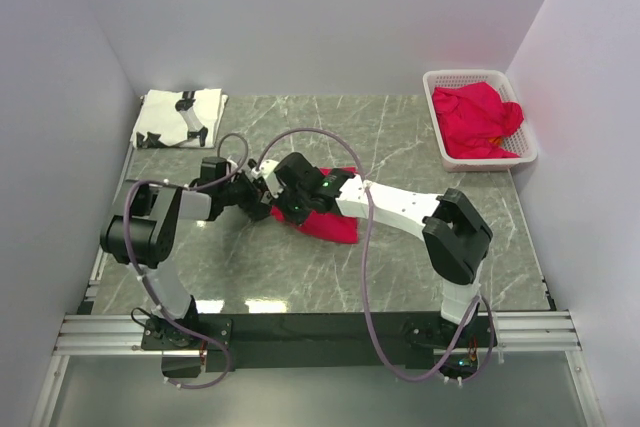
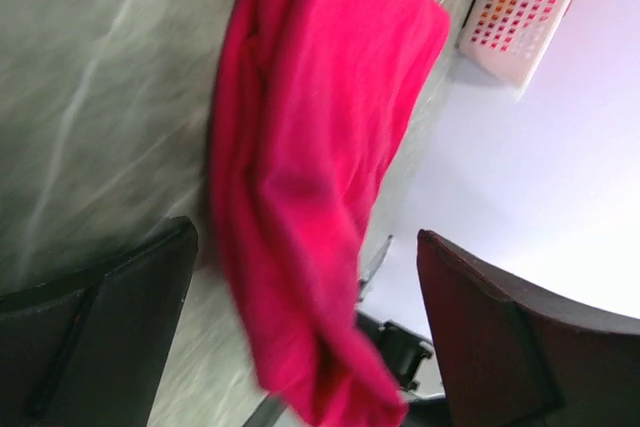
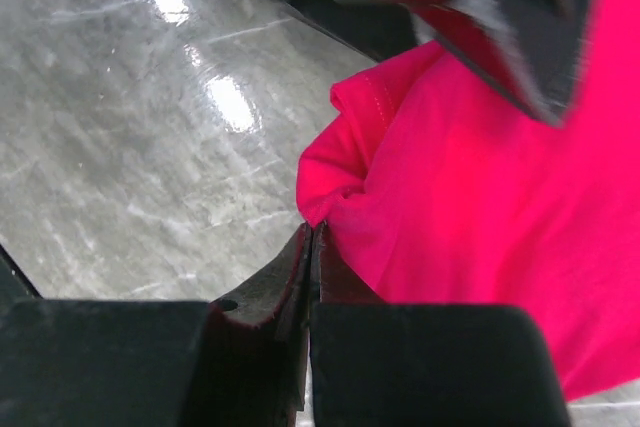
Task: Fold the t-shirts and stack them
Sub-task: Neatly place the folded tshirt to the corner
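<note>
One red t-shirt (image 1: 327,221) lies crumpled near the middle of the table, folded loosely over itself. One white t-shirt (image 1: 180,117) with a black print lies folded flat at about 10 o'clock, in the far left corner. A heap of red cloth (image 1: 478,119) fills the one white lattice basket (image 1: 524,153) at about 2 o'clock; how many shirts are in that heap cannot be told.

Two arms reach in from 7 and 5 o'clock and meet at the 9 o'clock edge of the red t-shirt. The left gripper (image 2: 305,237) stands wide open, one dark finger to each side of the cloth in its wrist view, and holds nothing. The right gripper (image 3: 310,242) has its jaws pressed flat together. A bunched edge of the shirt lies right against its tip, though whether any cloth is nipped there cannot be told.

The table (image 1: 400,142) is grey-green marble with pale veins and a glossy sheen. Plain pale walls (image 1: 300,17) close it in on the left, far and right sides. A metal rail (image 1: 100,332) runs along the near edge.

Looping pale purple cables (image 1: 365,277) trail over both arms. From above, the right arm's wrist covers the shirt's 10 o'clock part and hides both sets of fingers
</note>
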`<state>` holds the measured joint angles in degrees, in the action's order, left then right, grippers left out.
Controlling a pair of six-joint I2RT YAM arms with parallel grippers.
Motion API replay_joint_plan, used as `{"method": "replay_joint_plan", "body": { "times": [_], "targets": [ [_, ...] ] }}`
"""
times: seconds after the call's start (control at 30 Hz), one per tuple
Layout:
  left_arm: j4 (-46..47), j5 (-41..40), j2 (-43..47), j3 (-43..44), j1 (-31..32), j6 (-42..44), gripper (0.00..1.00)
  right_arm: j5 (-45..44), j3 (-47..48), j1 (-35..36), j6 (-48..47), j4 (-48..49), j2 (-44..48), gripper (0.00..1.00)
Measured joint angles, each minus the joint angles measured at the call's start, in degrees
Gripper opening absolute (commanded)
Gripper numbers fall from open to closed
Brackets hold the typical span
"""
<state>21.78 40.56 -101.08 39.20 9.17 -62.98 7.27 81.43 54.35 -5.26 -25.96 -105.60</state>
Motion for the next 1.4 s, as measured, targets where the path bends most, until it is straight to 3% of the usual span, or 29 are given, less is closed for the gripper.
{"method": "replay_joint_plan", "body": {
  "times": [0.27, 0.57, 0.77, 0.8, 0.9, 0.97, 1.07, 1.2, 1.4],
  "targets": [
    [3.6, -2.5, -5.4, 4.8, 4.2, -6.5, 0.93, -2.4, 1.1, 0.0, 4.1, 1.8, -1.4, 0.0],
    [1.1, -5.7, -6.9, 7.9, 5.0, -7.2, 0.79, -4.9, 2.1, 0.0, 6.9, 5.1, -1.5, 0.0],
    [-0.2, -7.2, -9.2, 10.6, 5.0, -6.5, 0.58, -4.9, 2.1, 0.0, 7.4, 5.4, -1.5, 0.0],
    [-0.4, -7.4, -9.5, 11.0, 5.0, -6.4, 0.44, -4.8, 2.1, 0.0, 7.4, 5.3, -1.6, 0.01],
    [-3.5, -9.7, -9.9, 12.2, 4.9, -3.4, 0.28, -4.3, 3.5, 0.0, 7.8, 4.1, -2.3, 0.29],
    [-6.8, -11.1, -10.1, 13.8, 4.9, -0.2, 0.24, -3.6, 4.1, -0.3, 8.0, 3.8, -2.6, 0.48],
    [-13.5, -14.5, -10.2, 19.0, 4.8, 7.4, 0.16, -2.0, 3.9, -1.3, 7.9, 3.3, -2.1, 0.62],
    [-19.2, -19.6, -10.2, 25.4, 3.9, 17.6, 0.1, -0.3, 2.1, -5.9, 7.8, 1.5, 0.9, 0.65],
    [-25.0, -25.5, -10.6, 32.9, 1.4, 30.8, 0.09, -0.6, 0.7, -13.2, 6.9, -0.3, 7.1, 0.65]
  ]
}}
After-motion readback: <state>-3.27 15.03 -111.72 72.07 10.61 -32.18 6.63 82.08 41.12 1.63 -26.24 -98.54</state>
